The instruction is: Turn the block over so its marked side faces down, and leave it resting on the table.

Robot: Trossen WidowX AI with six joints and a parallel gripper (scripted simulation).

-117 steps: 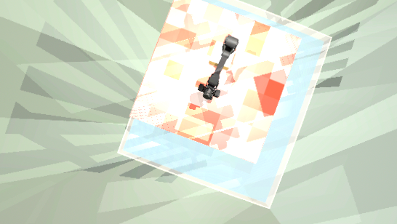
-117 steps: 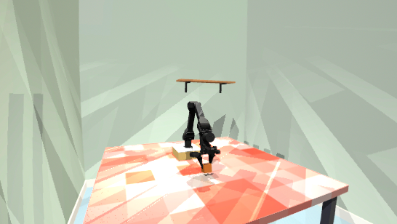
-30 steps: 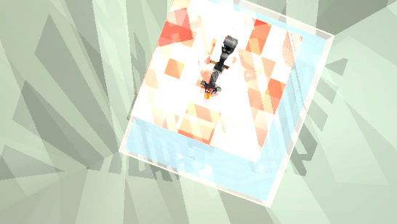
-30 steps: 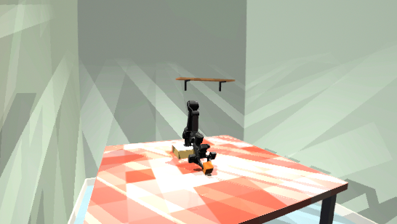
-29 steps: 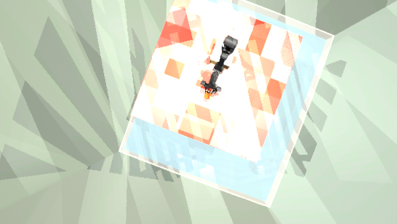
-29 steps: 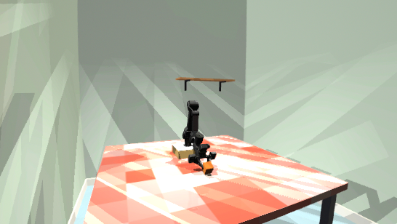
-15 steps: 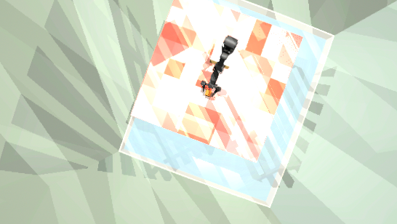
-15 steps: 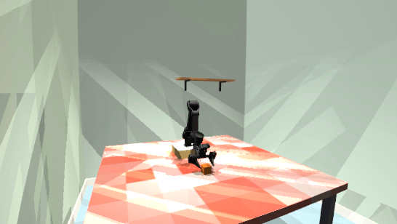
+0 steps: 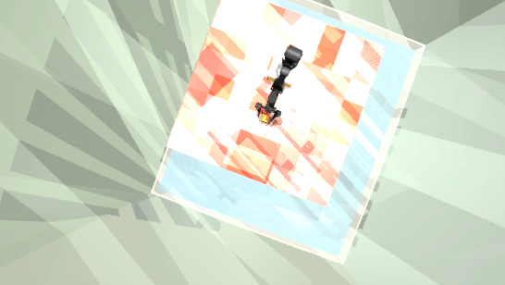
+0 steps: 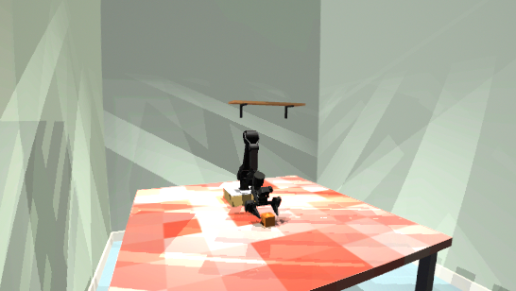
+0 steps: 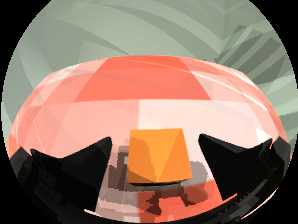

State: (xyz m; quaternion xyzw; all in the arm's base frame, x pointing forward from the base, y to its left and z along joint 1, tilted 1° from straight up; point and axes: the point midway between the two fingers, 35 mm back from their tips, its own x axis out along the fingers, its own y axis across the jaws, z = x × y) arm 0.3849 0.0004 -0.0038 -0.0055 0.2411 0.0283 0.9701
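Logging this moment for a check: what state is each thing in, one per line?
pincer: open wide, holding nothing, fingers either side of the block.
block: resting on the table, no marked side showing.
table: bears the block and the arm's base.
shelf: on the wall, nothing seen on it.
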